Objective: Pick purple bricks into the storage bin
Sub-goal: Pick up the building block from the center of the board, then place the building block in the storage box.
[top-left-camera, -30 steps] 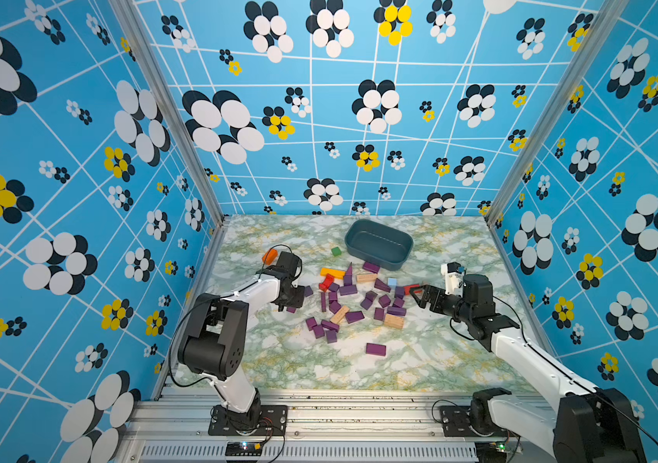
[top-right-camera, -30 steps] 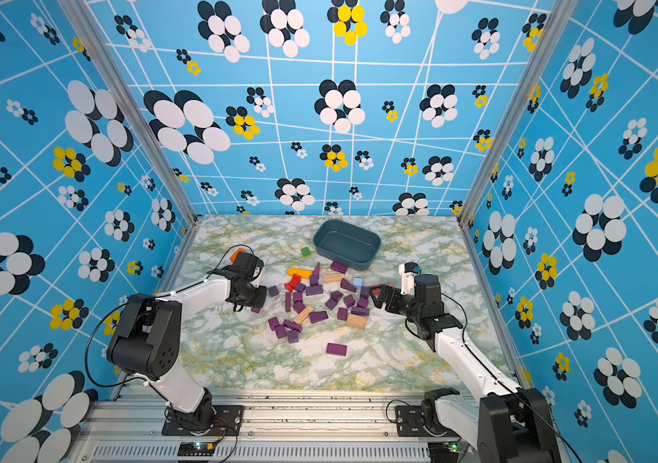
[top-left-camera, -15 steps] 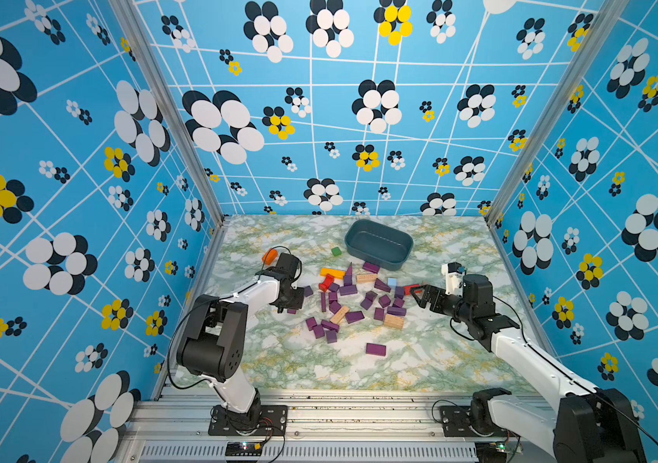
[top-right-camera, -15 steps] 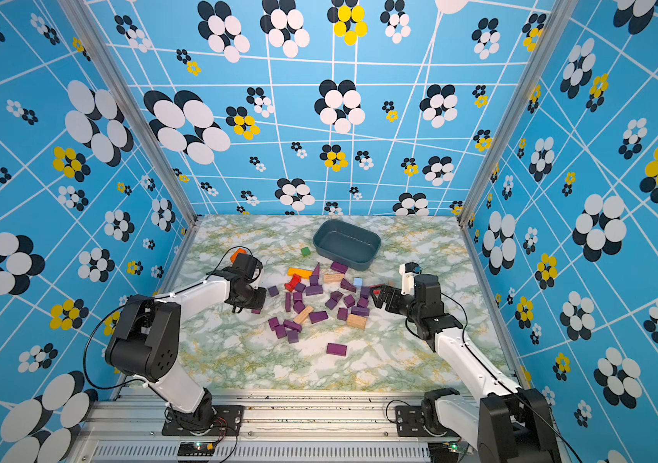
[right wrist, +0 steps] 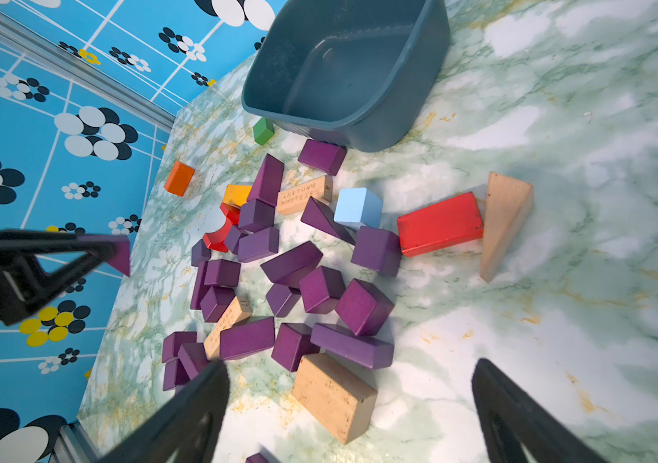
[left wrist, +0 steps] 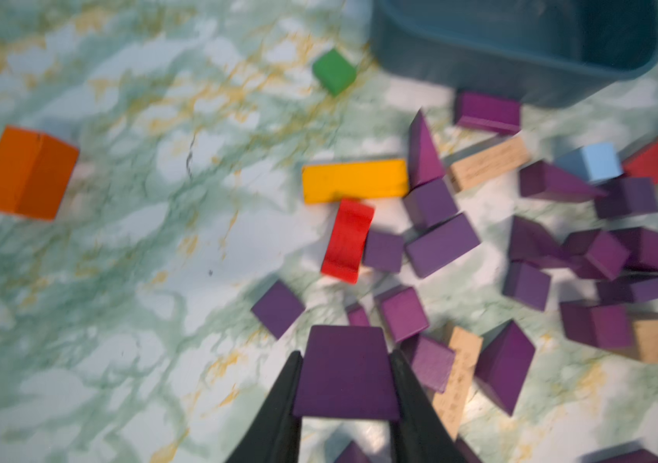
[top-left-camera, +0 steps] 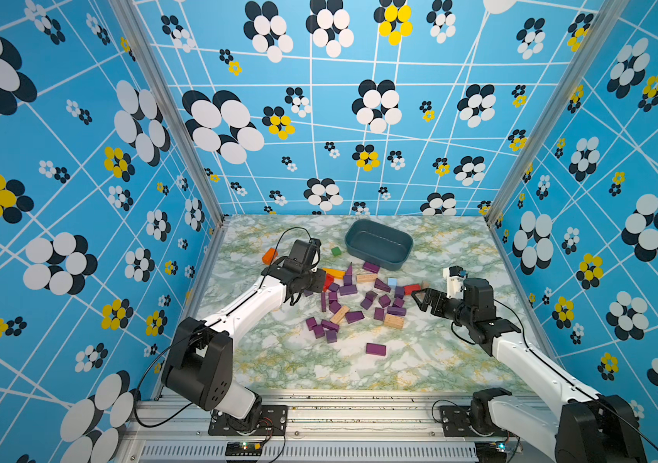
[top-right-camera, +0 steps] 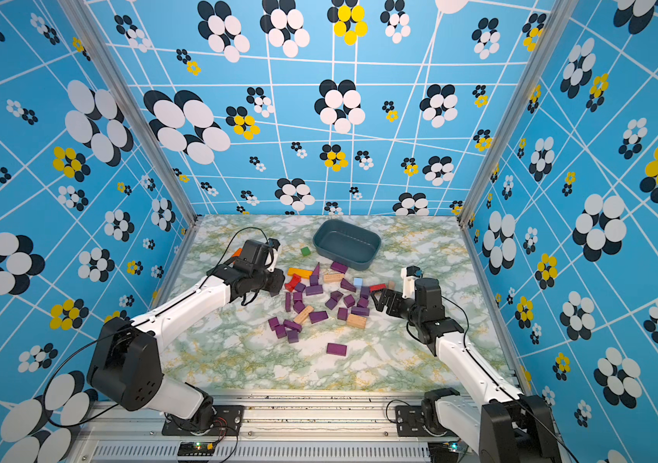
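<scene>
My left claw (left wrist: 345, 354) is clenched on a purple brick (left wrist: 345, 381). One finger presses flat against each side, so the brick fills the gap between them. Seen from my right wrist, that claw (right wrist: 112, 250) looks raised off the desk (top-left-camera: 287, 360), with a purple corner poking out past its fingertips.

The other purple bricks (top-left-camera: 359, 304) lie in a loose heap in the middle of the desk, just ahead of my left claw. A yellow bar (left wrist: 355, 180), a red arch (left wrist: 347, 240) and a printed tan bar (left wrist: 487, 162) are mixed in among them. A lone brick (top-left-camera: 375, 349) lies on the near side of the heap, well apart from both claws.

The storage bin (top-left-camera: 375, 261) stands on the far side of the heap, beyond my loaded claw. One purple piece lies right by its near wall, though I cannot tell whether they touch. A green cube (left wrist: 334, 72) sits near the bin, and an orange block (left wrist: 24, 172) lies off to the left.

My right claw (top-left-camera: 420, 300) is released, fingers spread wide and grasping nothing. It hangs at the right edge of the heap, near a red block (right wrist: 439, 224). In its own wrist view, a tan block (right wrist: 333, 397) and a purple bar (right wrist: 353, 346) lie below the gap between its fingers.
</scene>
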`<control>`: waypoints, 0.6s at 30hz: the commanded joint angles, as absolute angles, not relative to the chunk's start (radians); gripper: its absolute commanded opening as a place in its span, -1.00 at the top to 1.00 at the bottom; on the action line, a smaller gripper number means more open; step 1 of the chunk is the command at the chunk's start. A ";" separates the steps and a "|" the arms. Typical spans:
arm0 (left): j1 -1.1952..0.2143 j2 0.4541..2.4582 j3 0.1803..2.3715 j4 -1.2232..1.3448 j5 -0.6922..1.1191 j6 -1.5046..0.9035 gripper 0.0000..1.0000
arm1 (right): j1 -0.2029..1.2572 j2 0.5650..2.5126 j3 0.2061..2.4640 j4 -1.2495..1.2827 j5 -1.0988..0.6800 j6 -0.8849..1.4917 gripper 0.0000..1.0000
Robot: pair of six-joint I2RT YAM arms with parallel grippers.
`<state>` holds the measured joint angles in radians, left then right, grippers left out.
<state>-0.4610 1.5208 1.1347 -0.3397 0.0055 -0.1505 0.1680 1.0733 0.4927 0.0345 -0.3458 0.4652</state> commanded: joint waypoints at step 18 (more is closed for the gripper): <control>-0.585 2.098 1.714 0.064 -0.070 -0.104 0.56 | 0.173 1.014 0.368 0.101 -0.351 0.544 -0.95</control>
